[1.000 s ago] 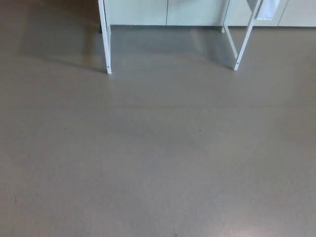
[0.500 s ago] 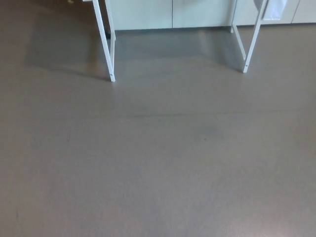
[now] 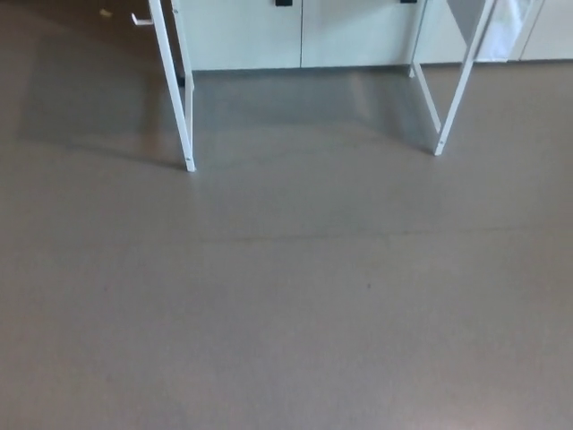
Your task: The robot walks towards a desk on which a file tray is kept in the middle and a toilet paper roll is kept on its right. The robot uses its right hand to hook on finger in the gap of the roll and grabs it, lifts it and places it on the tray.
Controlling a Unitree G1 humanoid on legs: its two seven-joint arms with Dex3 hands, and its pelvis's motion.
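Grey floor (image 3: 286,313) fills the frame; white desk leg (image 3: 175,90) upper left, second leg (image 3: 458,85) upper right. Neither hand shows, so its state cannot be told. The roll and tray are out of frame.

Desk legs (image 3: 174,90) & cabinet fronts (image 3: 246,36) cut off at top edge; pale obj (image 3: 507,27) top R unclear

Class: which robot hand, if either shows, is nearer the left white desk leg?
Cannot tell: neither robot hand is in view. The left desk leg, the right desk leg and the floor show.
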